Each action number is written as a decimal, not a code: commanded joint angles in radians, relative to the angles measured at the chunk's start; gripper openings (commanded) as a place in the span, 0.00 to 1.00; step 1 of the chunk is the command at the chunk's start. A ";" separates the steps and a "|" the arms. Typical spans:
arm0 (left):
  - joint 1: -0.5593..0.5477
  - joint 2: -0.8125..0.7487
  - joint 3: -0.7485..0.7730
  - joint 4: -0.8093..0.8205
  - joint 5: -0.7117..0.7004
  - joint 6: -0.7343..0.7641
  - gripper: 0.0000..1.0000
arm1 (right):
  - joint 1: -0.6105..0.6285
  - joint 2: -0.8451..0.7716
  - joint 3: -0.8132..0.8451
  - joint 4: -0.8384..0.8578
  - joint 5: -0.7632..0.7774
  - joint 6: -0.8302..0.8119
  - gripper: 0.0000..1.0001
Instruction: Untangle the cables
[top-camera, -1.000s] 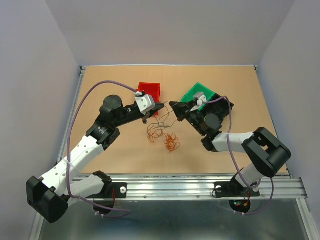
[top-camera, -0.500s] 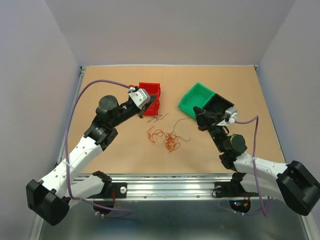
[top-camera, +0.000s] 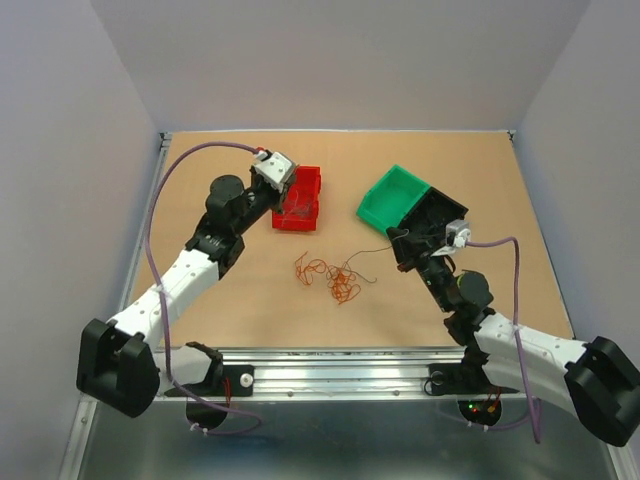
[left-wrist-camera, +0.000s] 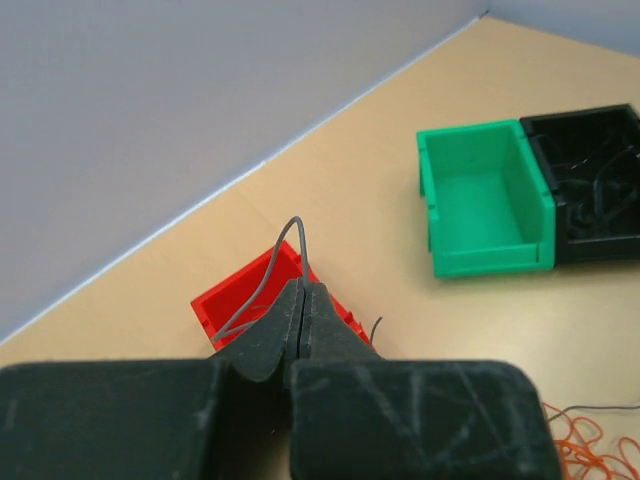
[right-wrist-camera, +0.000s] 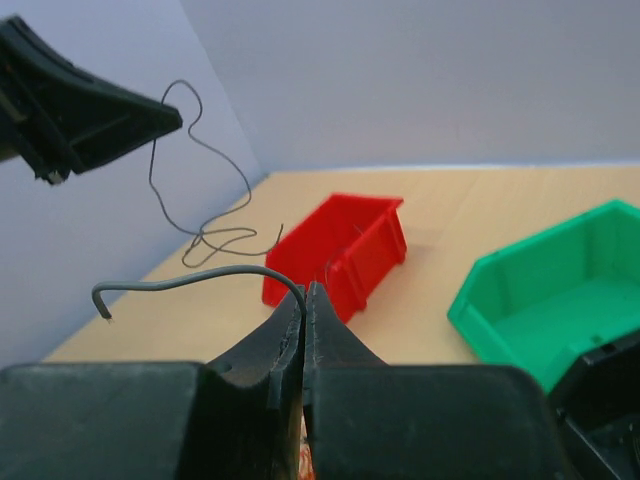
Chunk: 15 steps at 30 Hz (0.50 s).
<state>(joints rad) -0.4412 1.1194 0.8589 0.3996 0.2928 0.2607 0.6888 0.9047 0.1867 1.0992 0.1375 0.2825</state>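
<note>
The cables are partly a loose orange-red tangle (top-camera: 335, 280) lying on the table between the arms; its edge shows in the left wrist view (left-wrist-camera: 588, 446). My left gripper (top-camera: 284, 200) (left-wrist-camera: 303, 290) is shut on a thin dark grey wire (left-wrist-camera: 268, 272) and holds it over the red bin (top-camera: 303, 190). In the right wrist view that wire (right-wrist-camera: 200, 190) dangles from the left gripper (right-wrist-camera: 95, 110) in loops. My right gripper (top-camera: 394, 237) (right-wrist-camera: 305, 290) is shut on another thin grey wire (right-wrist-camera: 200, 274), which curves off to the left with a hooked end.
A green bin (top-camera: 390, 198) (left-wrist-camera: 485, 200) (right-wrist-camera: 560, 290) and a black bin (top-camera: 432, 212) (left-wrist-camera: 590, 185) stand side by side just behind the right gripper. The red bin (left-wrist-camera: 235, 300) (right-wrist-camera: 345, 245) lies at the back, left of centre. Walls enclose the table on three sides.
The two grippers, close together over the tangle a second ago, have pulled apart. The left one has carried its dark wire back over the red bin; the right arm swung out right.
</note>
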 joint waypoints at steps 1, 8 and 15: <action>0.016 0.104 0.048 0.116 -0.076 0.018 0.00 | 0.005 0.060 0.066 -0.038 -0.036 0.020 0.01; 0.039 0.431 0.225 0.173 -0.146 0.014 0.00 | 0.005 0.111 0.085 -0.030 -0.075 0.023 0.01; 0.041 0.608 0.315 0.169 -0.331 0.051 0.00 | 0.005 0.080 0.057 -0.029 -0.075 0.021 0.01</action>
<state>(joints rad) -0.4038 1.7157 1.1202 0.4942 0.1009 0.2790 0.6888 1.0138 0.2146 1.0317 0.0765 0.3023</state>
